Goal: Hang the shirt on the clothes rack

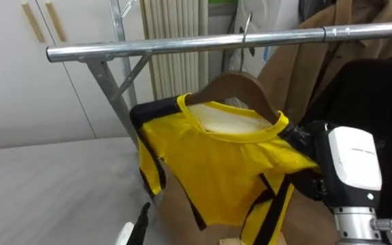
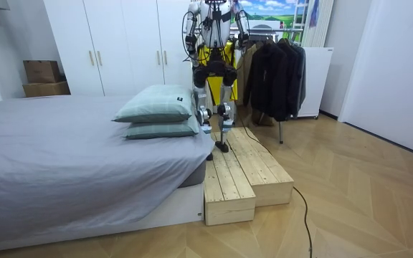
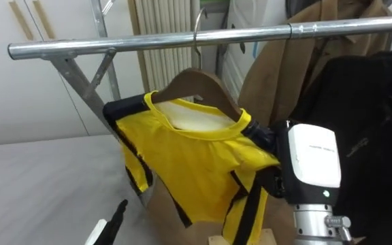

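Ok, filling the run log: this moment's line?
yellow black-trimmed shirt on wooden hanger | hook over metal rail | right hand at shoulder

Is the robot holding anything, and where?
Its right hand reaches the shoulder of the yellow black-trimmed shirt on the wooden hanger; whether it grips cannot be told.

The rail (image 1: 216, 42) is bare metal tube, polished and bright, and its slanted brace has the same finish. The hanger (image 1: 231, 85) is smooth brown wood with a thin metal wire hook. On it the shirt (image 1: 216, 163) is thin yellow cloth, faintly shiny, with black cloth bands (duller than the yellow). The right hand (image 1: 352, 160) has a smooth white plastic shell, slightly glossy, above a ringed metal wrist. The brown coat (image 1: 298, 61) is matt woven cloth. The bed sheet (image 1: 46, 184) is grey matt cloth. The step platform (image 2: 246, 172) is pale raw planks on a glossy wood floor (image 2: 364, 193).
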